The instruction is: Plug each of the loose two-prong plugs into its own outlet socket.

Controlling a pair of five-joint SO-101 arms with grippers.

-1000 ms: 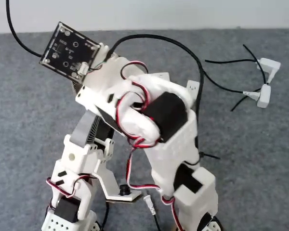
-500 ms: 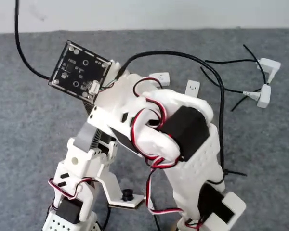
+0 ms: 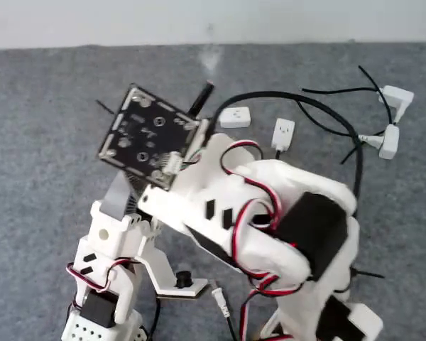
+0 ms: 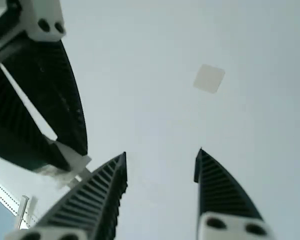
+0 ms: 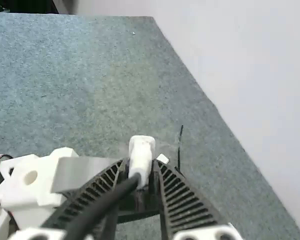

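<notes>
The right end effector is clamped on a white plug, which stands up between the ribbed fingers; its prongs are hidden, so I cannot tell which way they face. A black cable runs up between the fingers to the plug; if it is stiff, it may twist the plug in the grasp when the wrist turns.

In the high view the wrist's camera board sits near the flat white socket and hides the tip, so alignment is hard to judge from above; a plug brought in tilted would likely jam on the socket's face rather than enter. The socket lies loose on the grey carpeted worktop; a sideways push would probably slide or tip it rather than seat the prongs.

A second socket stands just beside the flat white socket, and a thick cable loop arcs around both; a swing of the arm could drag that loop across them and knock them askew. A loose plug and its neighbour lie well apart from the flat white socket, beyond the second socket, their thin wires crossing; lifting one may drag the other.

The left end effector has its fingers apart, holds nothing, and points up at a plain white surface; the left arm is folded low, farther from the flat white socket than the camera board, and close enough under the right arm that the two could collide.
</notes>
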